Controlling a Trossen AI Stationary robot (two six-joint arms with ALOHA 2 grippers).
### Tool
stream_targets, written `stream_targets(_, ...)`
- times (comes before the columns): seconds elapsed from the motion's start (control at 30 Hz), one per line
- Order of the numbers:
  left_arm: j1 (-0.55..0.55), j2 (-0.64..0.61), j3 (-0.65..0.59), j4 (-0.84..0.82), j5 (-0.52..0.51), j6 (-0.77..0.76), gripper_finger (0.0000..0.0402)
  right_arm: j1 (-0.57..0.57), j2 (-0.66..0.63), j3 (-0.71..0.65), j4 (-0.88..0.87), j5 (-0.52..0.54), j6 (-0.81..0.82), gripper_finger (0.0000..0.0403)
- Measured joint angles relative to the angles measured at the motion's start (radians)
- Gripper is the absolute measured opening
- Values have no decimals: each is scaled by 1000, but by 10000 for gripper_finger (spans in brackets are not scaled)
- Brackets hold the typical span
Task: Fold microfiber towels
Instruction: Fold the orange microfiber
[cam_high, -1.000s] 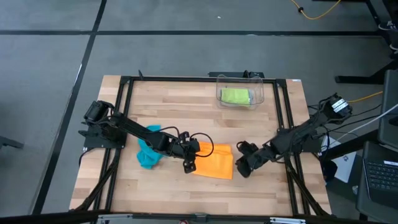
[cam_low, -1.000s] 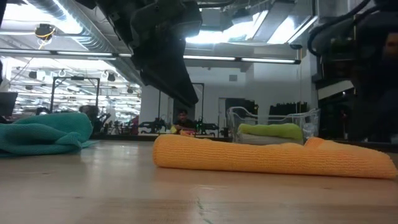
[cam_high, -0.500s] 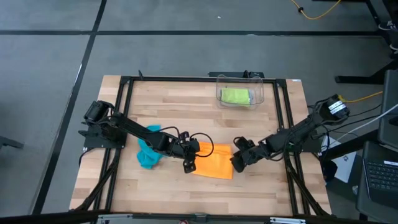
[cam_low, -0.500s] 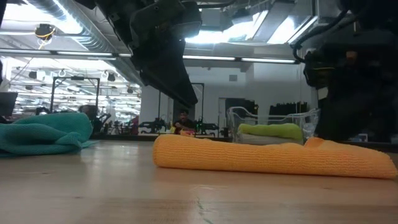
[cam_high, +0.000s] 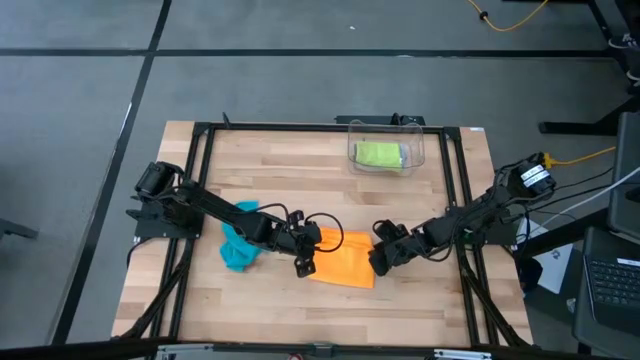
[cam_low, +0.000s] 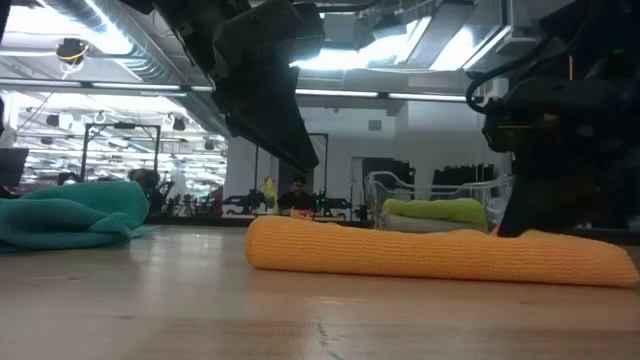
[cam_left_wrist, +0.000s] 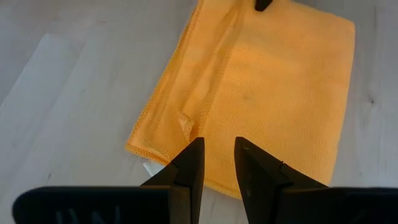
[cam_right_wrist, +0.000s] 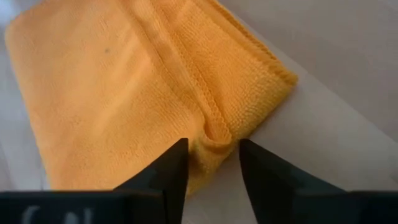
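The right gripper (cam_right_wrist: 210, 163) is at the orange towel's (cam_high: 343, 257) right-hand edge, its two dark fingers (cam_right_wrist: 163, 171) spread with a bunched fold of the layered hem sitting between them; whether the pads have closed on the cloth cannot be told. This position suits taking hold of the doubled edge so that the next fold can be carried across. The left gripper (cam_left_wrist: 216, 163) is at the opposite, left-hand edge of the same towel, fingers set a narrow gap apart with nothing in that gap; it hovers above the cloth and is not holding it. Judged from the placement, this arm waits above the cloth while the other side is worked. The orange towel lies flat on the wooden table (cam_high: 280, 165), already folded into a rectangle with layered edges visible, near the front centre between the two arms. The teal towel (cam_high: 237, 247) lies crumpled just to the left of it, under the left arm, not yet folded. The lime green towel (cam_high: 379, 154) rests folded inside the clear plastic bin (cam_high: 417, 144) at the back of the table, well apart from the work. No grey towel is visible in any view
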Motion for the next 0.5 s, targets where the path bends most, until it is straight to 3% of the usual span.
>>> stream_targets(0.5,0,0,0,-1,-1,0,80,0,0,30,3,-27,-23,9)
